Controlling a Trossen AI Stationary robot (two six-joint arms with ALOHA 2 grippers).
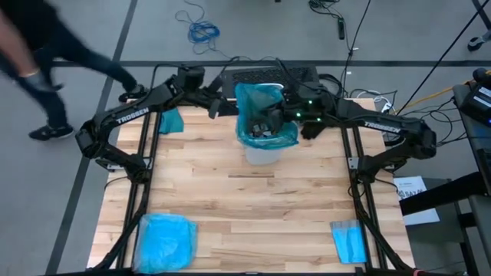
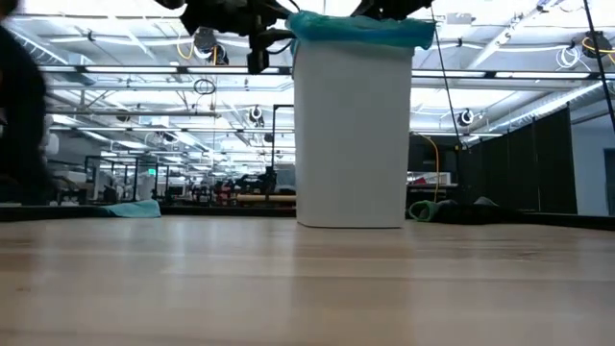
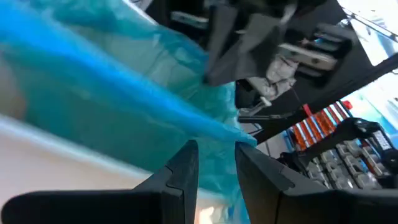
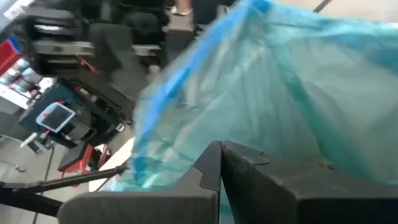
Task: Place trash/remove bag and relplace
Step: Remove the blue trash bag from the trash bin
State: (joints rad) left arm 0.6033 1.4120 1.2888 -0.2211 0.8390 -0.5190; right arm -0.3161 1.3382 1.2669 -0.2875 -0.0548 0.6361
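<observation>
Right gripper (image 4: 221, 163) reaching in over the right side of the bin mouth, fingers pressed fully together with the thin translucent teal-green plastic bag (image 1: 265, 113) bunched right against their tips, though whether any film is caught between them cannot be told. Left gripper (image 3: 216, 167) hanging just off the bin's left rim, fingers partly spread with a narrow gap, the bag's edge lying just ahead of them. Bag lining the white plastic bin (image 2: 353, 135) at the back middle of the pale wooden table (image 1: 253, 207), its top folded over the rim and small crumpled trash scraps (image 1: 265, 130) lying inside.
</observation>
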